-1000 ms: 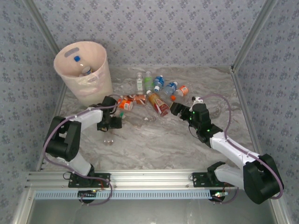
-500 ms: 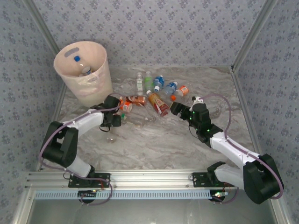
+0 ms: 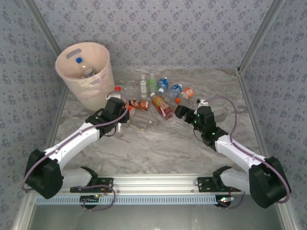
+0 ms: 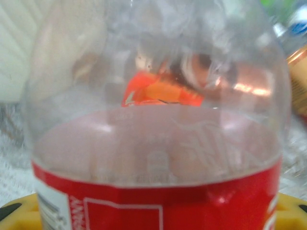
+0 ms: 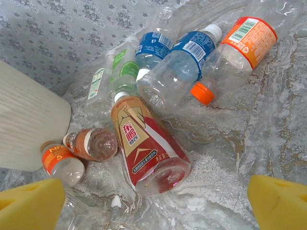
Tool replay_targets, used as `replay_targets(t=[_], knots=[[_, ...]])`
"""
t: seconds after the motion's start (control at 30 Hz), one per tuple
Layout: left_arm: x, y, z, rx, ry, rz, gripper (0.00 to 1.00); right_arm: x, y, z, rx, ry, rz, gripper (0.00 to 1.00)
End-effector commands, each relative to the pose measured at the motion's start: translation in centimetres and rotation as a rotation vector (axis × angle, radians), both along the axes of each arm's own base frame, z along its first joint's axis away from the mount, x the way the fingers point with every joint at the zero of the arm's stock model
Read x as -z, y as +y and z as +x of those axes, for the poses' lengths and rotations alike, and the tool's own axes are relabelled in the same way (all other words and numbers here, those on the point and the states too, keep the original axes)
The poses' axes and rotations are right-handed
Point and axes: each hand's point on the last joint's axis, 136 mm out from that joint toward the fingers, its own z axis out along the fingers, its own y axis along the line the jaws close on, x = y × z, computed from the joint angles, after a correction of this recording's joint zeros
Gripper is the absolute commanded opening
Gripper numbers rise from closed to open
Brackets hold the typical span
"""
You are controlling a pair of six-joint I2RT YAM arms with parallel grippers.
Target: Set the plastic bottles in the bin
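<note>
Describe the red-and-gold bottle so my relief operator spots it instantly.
Start at the pink bin, far left on the table, then follow the scatter of bottles rightward to its middle. There the bottle lies on its side, white cap toward the back wall; its neighbours wear blue, green or orange labels, it alone a red-and-gold one.

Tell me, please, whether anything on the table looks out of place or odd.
I see no spill. The plastic bottles lie tumbled on their sides in a loose heap on the marble table, right of the pink bin. A small white scrap lies loose beside the red-and-gold-labelled bottle; I cannot tell what it is.
</note>
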Motion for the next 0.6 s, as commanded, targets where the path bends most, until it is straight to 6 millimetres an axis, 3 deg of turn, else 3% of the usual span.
replay_targets(t=[0.0, 0.23, 0.47, 0.57], knots=[[-4.8, -1.5, 1.3, 0.043, -0.167, -0.095, 0.55, -1.4, -0.1, 0.7, 0.025, -0.026, 0.025, 1.0], [-13.8, -4.2, 2.8, 0.179, -0.371, -0.163, 0.54, -2.0, -0.2, 0.8, 0.03, -0.047, 0.031, 1.0], [-22.9, -5.3, 3.5, 0.252, -0.592, -0.156, 0.55, -3.8, 0.0, 0.4, 0.007, -0.125, 0.06, 1.0], [-26.0, -5.3, 3.6, 0.274, -0.674, -0.132, 0.55, -5.0, 0.6, 0.1, -0.036, -0.171, 0.069, 1.0]])
